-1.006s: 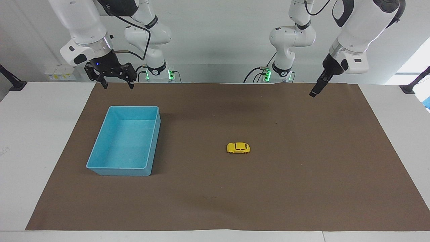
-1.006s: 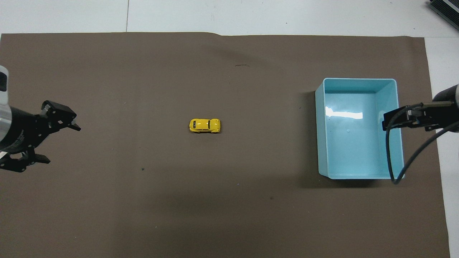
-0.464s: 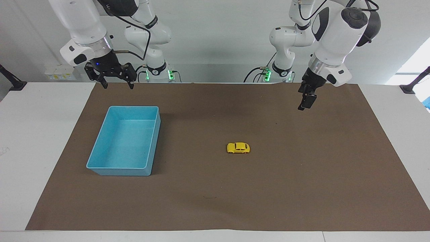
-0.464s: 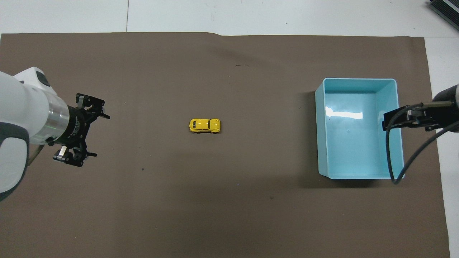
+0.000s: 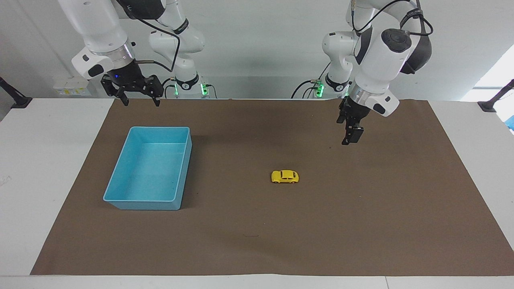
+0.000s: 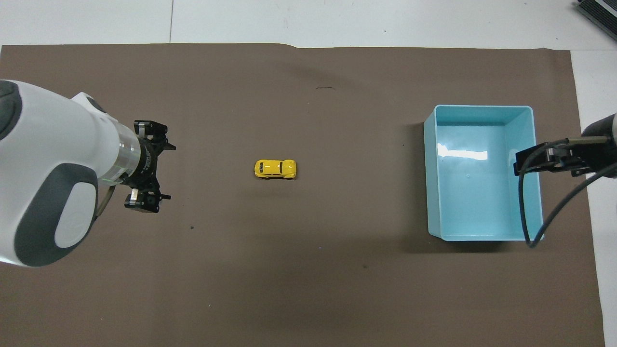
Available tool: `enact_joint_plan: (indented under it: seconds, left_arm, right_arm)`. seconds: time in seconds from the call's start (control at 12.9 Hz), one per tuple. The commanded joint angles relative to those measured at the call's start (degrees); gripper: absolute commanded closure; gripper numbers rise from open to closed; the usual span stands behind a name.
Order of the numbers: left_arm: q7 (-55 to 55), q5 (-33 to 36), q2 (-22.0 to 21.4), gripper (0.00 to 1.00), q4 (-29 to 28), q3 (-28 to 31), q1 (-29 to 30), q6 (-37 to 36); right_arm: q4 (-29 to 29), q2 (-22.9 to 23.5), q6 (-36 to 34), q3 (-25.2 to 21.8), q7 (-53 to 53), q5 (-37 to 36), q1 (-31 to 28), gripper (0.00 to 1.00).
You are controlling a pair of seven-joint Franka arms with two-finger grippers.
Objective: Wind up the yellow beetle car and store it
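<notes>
Two grippers up, both with jaws spread and nothing between them, from what I see. Going across the facing view: right gripper (image 5: 138,100) hangs over the mat's robot-side edge, about 12 o'clock from the light-blue bin (image 5: 120,183); that arm is waiting. Bin sits on the brown mat (image 5: 361,224) at the right arm's end, nothing in it. Yellow beetle car (image 5: 285,177) stands on its wheels mid-mat, well apart from the bin, roughly 3 o'clock of it in that view. Left gripper (image 5: 348,135) points down over bare mat, at about 1 o'clock from the car, not touching it. Overhead view shows its fingers (image 6: 155,128) apart.
</notes>
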Motion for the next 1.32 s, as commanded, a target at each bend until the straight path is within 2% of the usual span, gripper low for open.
enact_joint_plan:
  seconds: [0.0, 0.15, 0.39, 0.85, 1.01, 1.16, 1.24]
  left_arm:
    - [-12.6, 2.7, 5.2, 0.0, -0.2, -0.6, -2.4, 5.7]
    - [-20.3, 5.7, 8.6, 0.0, -0.2, -2.3, -3.9, 9.6]
    - [-23.1, 6.1, 10.8, 0.0, -0.1, -5.0, -3.8, 11.7]
    - [-30.3, 13.4, 17.0, 0.0, 1.5, -8.5, -4.0, 15.3]
    - [-32.1, 14.3, 20.7, 0.0, 5.2, -9.3, -4.7, 15.3]
    - [-39.7, 22.4, 26.3, 0.0, 10.5, -10.9, -5.5, 13.5]
    - [-41.7, 25.0, 28.5, 0.0, 11.3, -12.4, -5.6, 13.0]
  right_arm:
    - [0.1, 0.1, 0.1, 0.0, -1.1, 1.5, -0.6, 0.0]
    - [0.1, 0.1, 0.1, 0.0, -1.1, 1.5, -0.6, 0.0]
    - [0.1, 0.1, 0.1, 0.0, -1.1, 1.4, -0.6, 0.0]
    - [0.1, 0.1, 0.1, 0.0, -1.1, 1.5, -0.6, 0.0]
    - [0.1, 0.1, 0.1, 0.0, -1.1, 1.5, -0.6, 0.0]
    - [0.1, 0.1, 0.1, 0.0, -1.1, 1.5, -0.6, 0.0]
    - [0.1, 0.1, 0.1, 0.0, -1.1, 1.4, -0.6, 0.0]
